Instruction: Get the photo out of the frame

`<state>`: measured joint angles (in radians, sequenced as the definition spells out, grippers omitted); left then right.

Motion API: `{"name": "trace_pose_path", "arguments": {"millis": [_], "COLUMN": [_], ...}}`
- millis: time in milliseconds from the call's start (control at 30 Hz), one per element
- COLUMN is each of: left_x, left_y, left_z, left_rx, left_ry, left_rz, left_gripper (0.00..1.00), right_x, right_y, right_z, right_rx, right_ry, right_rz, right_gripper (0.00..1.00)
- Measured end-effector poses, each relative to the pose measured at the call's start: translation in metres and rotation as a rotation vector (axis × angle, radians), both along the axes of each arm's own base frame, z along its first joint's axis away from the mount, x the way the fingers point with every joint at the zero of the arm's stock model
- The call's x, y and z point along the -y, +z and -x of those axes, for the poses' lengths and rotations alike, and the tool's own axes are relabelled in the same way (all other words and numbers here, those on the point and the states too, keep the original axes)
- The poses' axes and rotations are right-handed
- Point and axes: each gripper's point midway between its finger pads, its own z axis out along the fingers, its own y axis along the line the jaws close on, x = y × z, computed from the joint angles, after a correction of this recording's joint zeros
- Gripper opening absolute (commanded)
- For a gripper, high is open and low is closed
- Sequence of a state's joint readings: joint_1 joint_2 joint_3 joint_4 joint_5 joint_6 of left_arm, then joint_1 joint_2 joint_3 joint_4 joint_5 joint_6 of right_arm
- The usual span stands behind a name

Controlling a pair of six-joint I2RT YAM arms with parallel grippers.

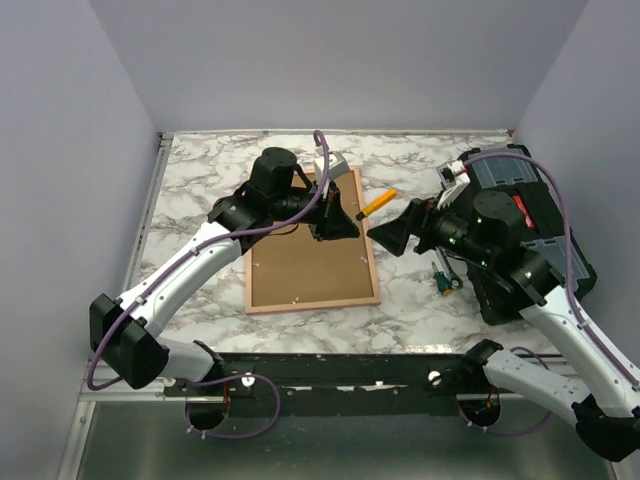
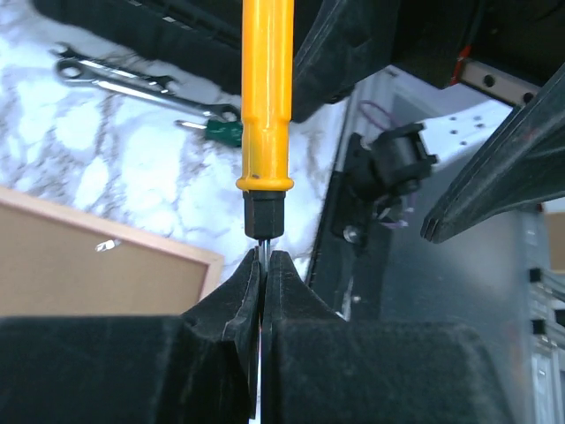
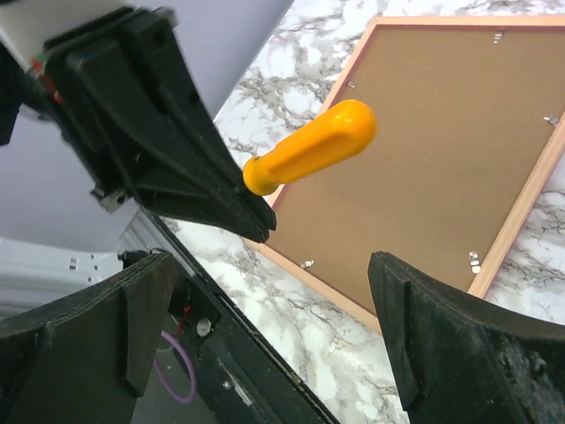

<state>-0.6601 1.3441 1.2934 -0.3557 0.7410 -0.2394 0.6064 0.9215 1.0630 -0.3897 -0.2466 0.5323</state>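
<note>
The frame (image 1: 312,303) lies face down on the marble table with its brown backing board up, so the photo is hidden. My left gripper (image 1: 352,222) hovers over the frame's right edge, shut on the thin metal shaft of a yellow-handled screwdriver (image 1: 378,203). In the left wrist view the handle (image 2: 267,97) sticks straight out past the closed tips of that gripper (image 2: 265,261). My right gripper (image 1: 384,233) stands wide open just right of the handle, touching nothing. In the right wrist view the handle (image 3: 313,146) hangs above the frame's backing board (image 3: 441,150), beyond the open right gripper (image 3: 265,291).
A black toolbox (image 1: 540,220) sits at the right under my right arm. Wrenches (image 2: 132,84) and a green-handled tool (image 1: 441,283) lie on the marble between the frame and the toolbox. Small metal tabs (image 3: 475,261) line the backing board's edges.
</note>
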Motion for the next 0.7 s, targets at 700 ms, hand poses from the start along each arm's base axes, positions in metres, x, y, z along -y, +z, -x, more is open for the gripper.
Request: {"name": "trace_pose_path", "arguments": {"millis": [700], "left_x": [0.015], "left_y": [0.022], "left_z": [0.048], "left_rx": [-0.28], "left_ry": [-0.365], "left_rz": [0.193], "left_gripper": [0.0], "right_x": [0.004], "right_y": [0.01], "right_z": [0.018], "right_rx": [0.05], "right_ry": [0.191], "right_rz": [-0.096], "right_gripper": [0.81]}}
